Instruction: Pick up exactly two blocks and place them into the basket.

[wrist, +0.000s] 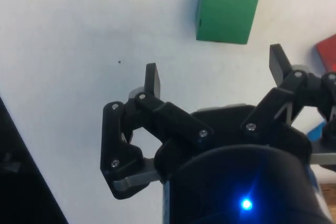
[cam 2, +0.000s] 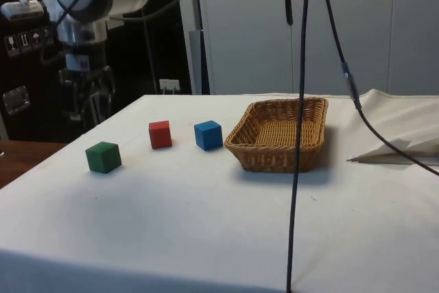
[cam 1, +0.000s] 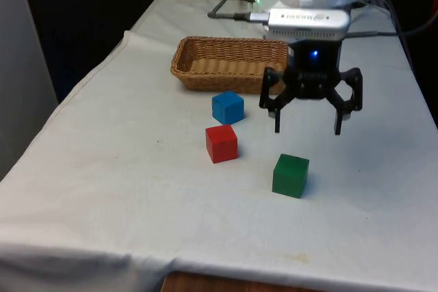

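**Hanging over the blocks with open fingers**

Sitting near the front view's middle, far back on the white cloth-covered table (cam 1: 102, 189), is a brown woven wicker basket (cam 1: 229, 63). It has nothing in it. Just in front of the basket is a small blue wooden cube (cam 1: 228, 107). Close to that one, a bit nearer the camera, is a small red wooden cube (cam 1: 222, 143). Further to the front view's right, and nearest the camera, is a small green wooden cube (cam 1: 291, 175). All three cubes rest flat on the cloth, and none of them touch.

Up in the air, above the cloth and just behind the green cube, hangs the black two-finger gripper (cam 1: 309, 122). Its fingers (wrist: 151, 80) are spread wide apart and hold nothing. They point down at the table.
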